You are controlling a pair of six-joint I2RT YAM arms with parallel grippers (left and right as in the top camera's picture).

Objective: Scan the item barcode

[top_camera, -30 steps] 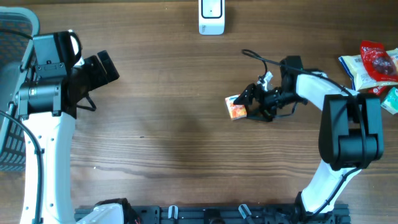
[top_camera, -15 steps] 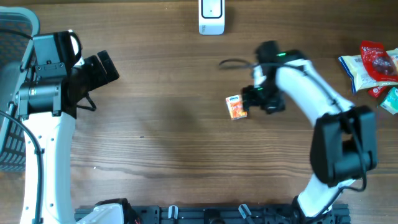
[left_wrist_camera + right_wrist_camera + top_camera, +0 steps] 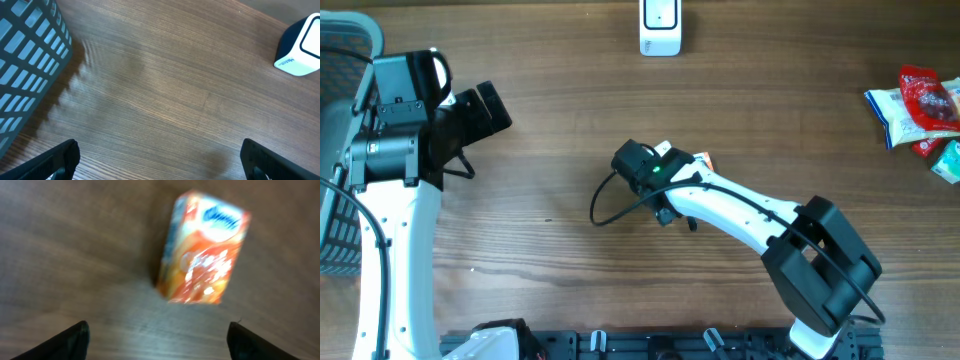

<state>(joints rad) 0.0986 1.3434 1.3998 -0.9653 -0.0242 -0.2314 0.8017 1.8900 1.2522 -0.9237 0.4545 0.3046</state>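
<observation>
The item, a small orange carton [image 3: 205, 255], lies on the wooden table, blurred, just ahead of my right gripper [image 3: 160, 347]. That gripper is open, its dark fingertips [image 3: 70, 340] far apart at the frame's lower corners, with nothing between them. In the overhead view only an orange sliver of the carton [image 3: 703, 159] shows past the right wrist [image 3: 642, 166], which covers the fingers. The white barcode scanner [image 3: 660, 28] stands at the table's far edge, also seen as the scanner [image 3: 302, 47] in the left wrist view. My left gripper [image 3: 160, 165] hangs open and holds nothing at the far left [image 3: 485, 108].
A grey-blue mesh basket [image 3: 338, 150] stands at the left edge, close to the left arm, and shows in the left wrist view as the basket [image 3: 25, 60]. Several snack packets [image 3: 923, 105] lie at the far right. A black cable [image 3: 610, 205] loops beside the right wrist.
The right arm has swung from the carton's right side across to its left, leaving the carton free on the table. The left arm has not moved.
</observation>
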